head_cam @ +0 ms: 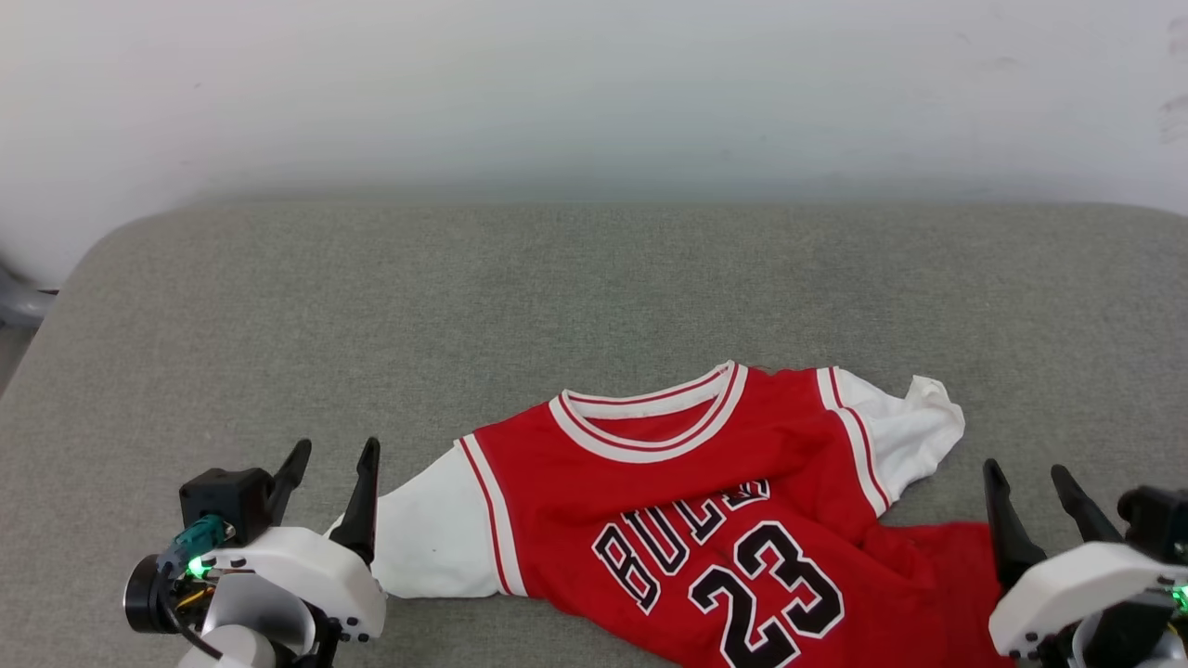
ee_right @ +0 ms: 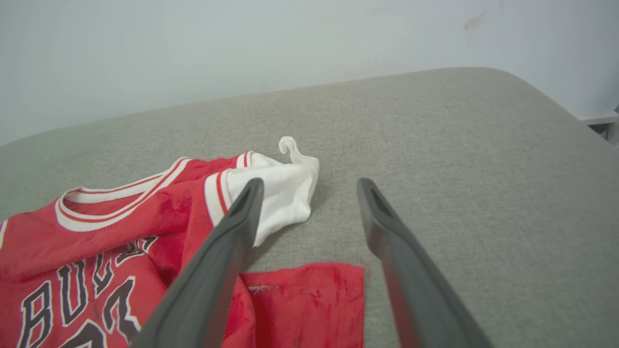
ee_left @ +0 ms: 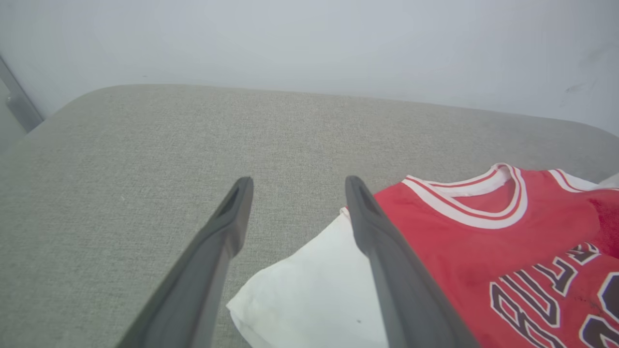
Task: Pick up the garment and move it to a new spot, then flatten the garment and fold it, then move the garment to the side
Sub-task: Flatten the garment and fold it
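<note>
The garment (head_cam: 687,501) is a red jersey with white sleeves, a white-and-red collar and a black "23". It lies front up and rumpled on the grey cushioned surface (head_cam: 464,306), its lower edge cut off by the head view's bottom. My left gripper (head_cam: 331,473) stands open just left of the white sleeve (ee_left: 309,295), nothing between its fingers. On the other side my right gripper (head_cam: 1030,492) is open beside the crumpled white sleeve (ee_right: 283,193) and a folded red corner (ee_right: 309,299). The jersey also shows in the left wrist view (ee_left: 483,241) and the right wrist view (ee_right: 106,241).
A pale wall (head_cam: 594,93) rises behind the cushion's far edge. Bare grey fabric stretches to the left and behind the jersey. The cushion's rounded left corner (head_cam: 102,250) drops off beside a grey object (head_cam: 19,301).
</note>
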Controlling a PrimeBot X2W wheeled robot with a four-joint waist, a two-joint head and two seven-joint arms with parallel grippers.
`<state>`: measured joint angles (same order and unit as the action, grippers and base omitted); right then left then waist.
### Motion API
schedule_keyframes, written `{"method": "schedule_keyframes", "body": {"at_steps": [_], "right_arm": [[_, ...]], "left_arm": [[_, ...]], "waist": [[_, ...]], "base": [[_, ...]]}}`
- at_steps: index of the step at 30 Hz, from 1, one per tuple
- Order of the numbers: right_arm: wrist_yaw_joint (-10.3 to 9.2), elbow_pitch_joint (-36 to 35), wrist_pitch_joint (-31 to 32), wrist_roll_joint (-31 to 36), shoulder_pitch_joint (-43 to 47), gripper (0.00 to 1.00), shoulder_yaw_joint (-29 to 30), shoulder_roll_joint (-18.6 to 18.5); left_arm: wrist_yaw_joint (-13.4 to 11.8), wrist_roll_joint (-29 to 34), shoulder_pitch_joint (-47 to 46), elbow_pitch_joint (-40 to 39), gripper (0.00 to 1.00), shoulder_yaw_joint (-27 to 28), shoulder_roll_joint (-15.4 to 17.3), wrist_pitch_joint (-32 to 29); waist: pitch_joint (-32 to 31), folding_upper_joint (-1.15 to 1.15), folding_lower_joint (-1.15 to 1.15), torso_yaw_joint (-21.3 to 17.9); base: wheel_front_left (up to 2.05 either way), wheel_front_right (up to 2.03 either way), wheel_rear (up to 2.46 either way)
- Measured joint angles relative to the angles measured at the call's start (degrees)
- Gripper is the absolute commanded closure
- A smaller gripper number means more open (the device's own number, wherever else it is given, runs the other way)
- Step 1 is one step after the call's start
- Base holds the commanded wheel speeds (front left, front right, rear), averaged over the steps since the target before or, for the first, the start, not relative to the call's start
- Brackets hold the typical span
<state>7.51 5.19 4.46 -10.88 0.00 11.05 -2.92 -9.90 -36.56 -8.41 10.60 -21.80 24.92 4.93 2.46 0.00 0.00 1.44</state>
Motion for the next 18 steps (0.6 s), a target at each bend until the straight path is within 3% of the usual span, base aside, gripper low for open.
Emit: {"method": "schedule_keyframes", "body": {"at_steps": [6, 10, 18], "right_arm": [[0.0, 3.83, 10.4, 1.53, -6.09, 0.0, 1.07, -0.79], [0.0, 7.6, 21.17, 2.21, -11.63, 0.0, 1.66, -3.69], [0.0, 10.93, 35.66, 1.75, -21.79, 0.0, -1.99, -7.58]], "left_arm": [[-0.45, 2.25, -0.1, -3.16, 0.0, 0.04, -0.73, 5.69], [-0.45, 3.04, -0.97, -4.86, 0.0, -0.41, -1.32, 6.47], [-0.24, 3.55, -2.81, -7.42, 0.0, -0.94, -1.86, 7.24]], "waist": [[1.35, 0.0, 0.0, 0.89], [2.75, 0.0, 0.0, 1.96], [6.71, 0.0, 0.01, 4.33]], "base": [[0.0, 0.0, 0.0], [0.0, 0.0, 0.0], [0.0, 0.0, 0.0]]}}
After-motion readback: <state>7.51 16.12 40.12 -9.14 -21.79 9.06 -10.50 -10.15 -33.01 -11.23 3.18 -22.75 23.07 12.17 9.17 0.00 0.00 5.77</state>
